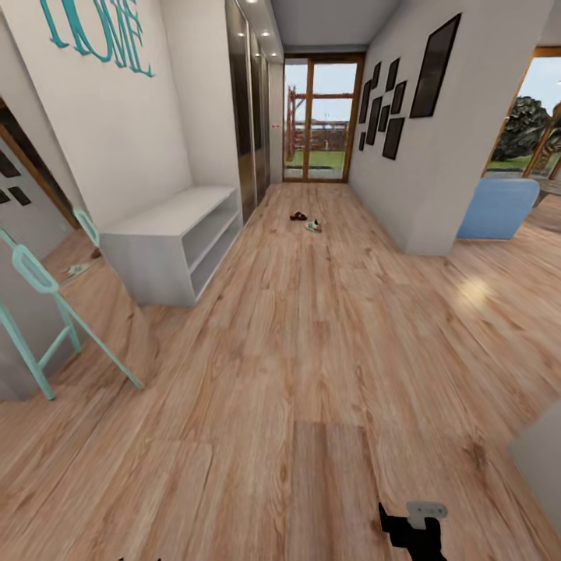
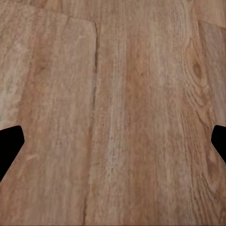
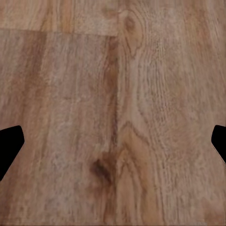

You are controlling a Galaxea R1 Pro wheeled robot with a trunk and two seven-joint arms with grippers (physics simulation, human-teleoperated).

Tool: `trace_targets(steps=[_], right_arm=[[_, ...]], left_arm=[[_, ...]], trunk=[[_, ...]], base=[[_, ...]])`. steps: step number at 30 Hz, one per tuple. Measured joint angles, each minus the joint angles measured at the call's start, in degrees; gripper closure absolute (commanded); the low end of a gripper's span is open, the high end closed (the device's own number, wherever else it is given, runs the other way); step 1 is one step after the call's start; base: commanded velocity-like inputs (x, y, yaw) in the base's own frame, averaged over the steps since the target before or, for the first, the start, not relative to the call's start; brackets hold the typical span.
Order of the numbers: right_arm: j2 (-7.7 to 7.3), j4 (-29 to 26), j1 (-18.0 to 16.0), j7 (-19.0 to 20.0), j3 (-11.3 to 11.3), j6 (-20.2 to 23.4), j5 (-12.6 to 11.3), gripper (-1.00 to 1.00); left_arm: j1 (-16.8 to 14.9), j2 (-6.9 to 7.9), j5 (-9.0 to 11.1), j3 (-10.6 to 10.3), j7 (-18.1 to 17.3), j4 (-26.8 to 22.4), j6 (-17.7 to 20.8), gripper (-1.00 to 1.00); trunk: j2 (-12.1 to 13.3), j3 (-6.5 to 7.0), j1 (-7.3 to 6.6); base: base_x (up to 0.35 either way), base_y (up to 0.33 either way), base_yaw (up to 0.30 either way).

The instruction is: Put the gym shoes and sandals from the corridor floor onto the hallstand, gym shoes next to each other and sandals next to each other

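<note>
Far down the corridor floor lie a dark brown sandal and, just right of it, a cream gym shoe. A pale shoe-like thing at the far left is the gym shoe's reflection in a mirror. The hallstand is the white open-shelf bench at the left wall. My left gripper is open over bare planks, its black fingertips at the picture's edges. My right gripper is open the same way, with nothing between its fingers. The right arm's black end shows low in the head view, far from the shoes.
A white open-shelf bench stands against the left wall under teal lettering. A teal stool frame is at the near left. A wall corner juts in on the right, with a blue armchair behind it. A glass door ends the corridor.
</note>
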Motion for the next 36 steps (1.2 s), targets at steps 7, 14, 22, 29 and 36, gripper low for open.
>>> trace_targets(steps=[7,14,22,29,36], right_arm=[[0.0,0.0,0.0,0.0,0.0,0.0,0.0,-1.0],[0.0,0.0,0.0,0.0,0.0,0.0,0.0,-1.0],[0.0,0.0,0.0,0.0,0.1,0.0,0.0,-1.0],[0.0,0.0,0.0,0.0,0.1,0.0,0.0,-1.0],[0.0,0.0,0.0,0.0,0.1,0.0,0.0,-1.0]], left_arm=[[0.0,0.0,0.0,0.0,0.0,0.0,0.0,-1.0],[0.0,0.0,0.3,0.0,0.0,0.0,0.0,-1.0],[0.0,0.0,0.7,0.0,0.0,0.0,0.0,-1.0],[0.0,0.0,0.8,0.0,0.0,0.0,0.0,-1.0],[0.0,0.0,0.8,0.0,0.0,0.0,0.0,-1.0]], trunk=[[0.0,0.02,0.0],[0.0,0.26,0.0],[0.0,0.59,0.0],[0.0,0.64,0.0],[0.0,0.65,0.0]], base=[[0.339,0.0,-0.015],[0.339,0.0,-0.124],[0.339,0.0,-0.114],[0.339,0.0,-0.017],[0.339,0.0,-0.002]])
